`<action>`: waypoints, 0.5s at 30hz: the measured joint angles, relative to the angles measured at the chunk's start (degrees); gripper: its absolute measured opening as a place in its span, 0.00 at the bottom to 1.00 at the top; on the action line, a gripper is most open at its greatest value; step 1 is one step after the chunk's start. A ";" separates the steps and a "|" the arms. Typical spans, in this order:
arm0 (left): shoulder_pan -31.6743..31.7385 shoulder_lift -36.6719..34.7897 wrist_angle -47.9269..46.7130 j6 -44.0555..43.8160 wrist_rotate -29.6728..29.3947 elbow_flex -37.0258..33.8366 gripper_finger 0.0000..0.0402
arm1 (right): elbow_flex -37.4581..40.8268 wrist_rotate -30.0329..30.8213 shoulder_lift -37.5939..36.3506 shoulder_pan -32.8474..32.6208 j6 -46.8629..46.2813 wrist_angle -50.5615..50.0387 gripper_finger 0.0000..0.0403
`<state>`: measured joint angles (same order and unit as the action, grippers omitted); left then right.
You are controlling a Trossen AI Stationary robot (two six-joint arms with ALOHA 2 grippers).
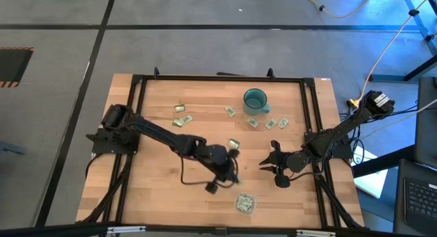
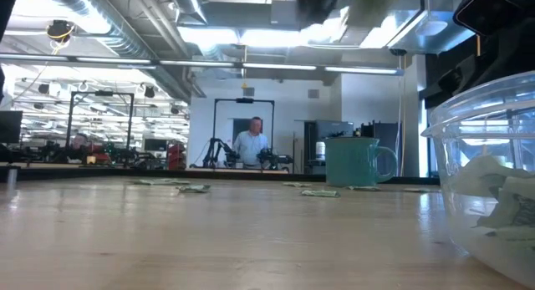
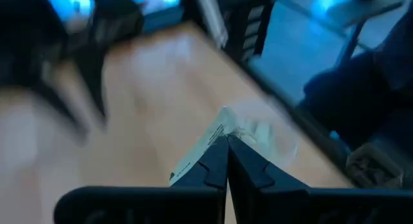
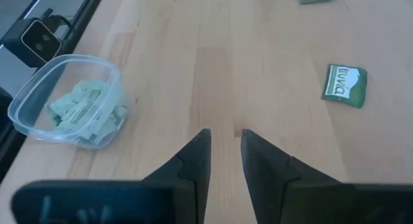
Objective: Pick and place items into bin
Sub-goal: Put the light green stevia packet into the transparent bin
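Clear square bin (image 2: pixel 489 181), L gripper (image 3: pixel 227 143) pinching flat packet (image 3: pixel 203 146).

1. Long ceiling strip lights (image 2: pixel 251 38) glow hard and white above the room, bright enough to wash out their own edges in the low view.
2. The wooden table (image 1: pixel 205 128) is evenly lit from overhead; the arms throw only soft, short shadows onto it.
3. A cold blue cast falls over the floor beyond the table's far right corner.
4. Seen level with the table, the clear bin (image 2: pixel 489 173) is so close that it blurs, with pale glints along its rim.
5. The left wrist view is heavily smeared; only the dark fingers (image 3: pixel 213 169) stay fairly crisp.
6. The right wrist view is sharp and bright, with gentle sheen on the wood.
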<state>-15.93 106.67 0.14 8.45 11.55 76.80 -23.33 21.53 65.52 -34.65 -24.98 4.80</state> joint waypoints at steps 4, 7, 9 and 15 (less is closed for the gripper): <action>-2.66 3.65 -0.29 2.13 0.19 5.29 0.01 | 0.16 0.01 -0.04 0.00 -0.23 0.15 0.22; -4.15 7.55 -1.59 2.31 0.18 9.31 0.01 | 0.20 0.01 0.04 0.00 -0.41 -0.03 0.22; -4.89 10.26 -1.97 2.42 -0.04 11.47 0.01 | 0.22 -0.02 0.07 -0.04 -0.45 -0.02 0.22; -6.87 18.60 -2.41 0.24 -0.33 17.73 0.01 | 0.26 -0.12 0.07 -0.02 -0.30 -0.07 0.22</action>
<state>-22.80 125.27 -2.27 8.70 11.22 94.53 -23.07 21.41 65.58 -34.67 -25.28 4.73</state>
